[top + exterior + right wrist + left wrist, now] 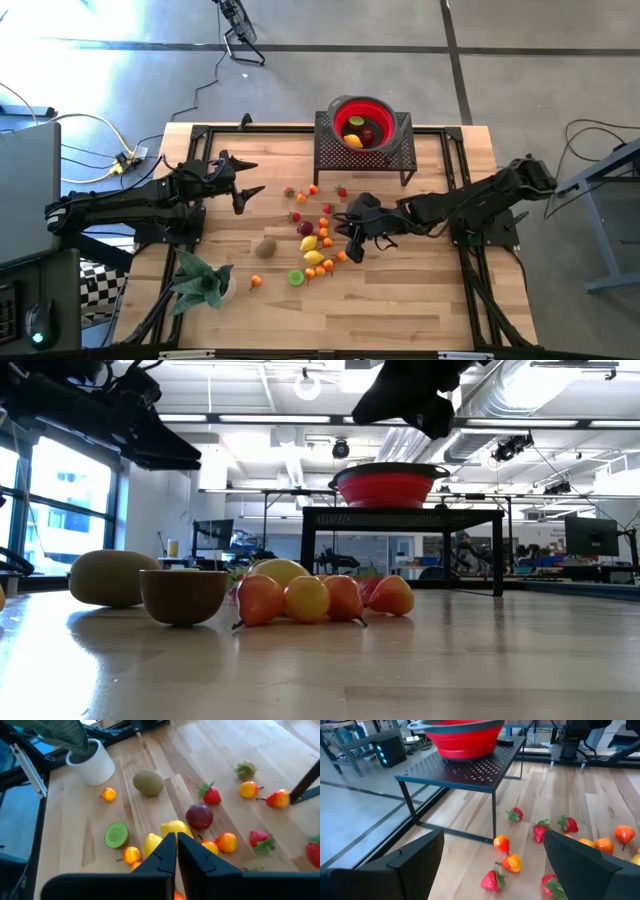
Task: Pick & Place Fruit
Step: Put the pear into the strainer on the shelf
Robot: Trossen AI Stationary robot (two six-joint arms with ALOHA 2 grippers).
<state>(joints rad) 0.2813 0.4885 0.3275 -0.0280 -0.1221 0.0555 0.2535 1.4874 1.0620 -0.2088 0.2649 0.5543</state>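
Hovering over fruit (318, 243): right gripper (352, 243), shut, empty.

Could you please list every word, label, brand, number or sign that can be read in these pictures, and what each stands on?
None can be read. The fruit, red bowl, black stand, white pot and table bear no text or labels. In the low view, the screens and fittings in the room behind are too small and blurred to read.
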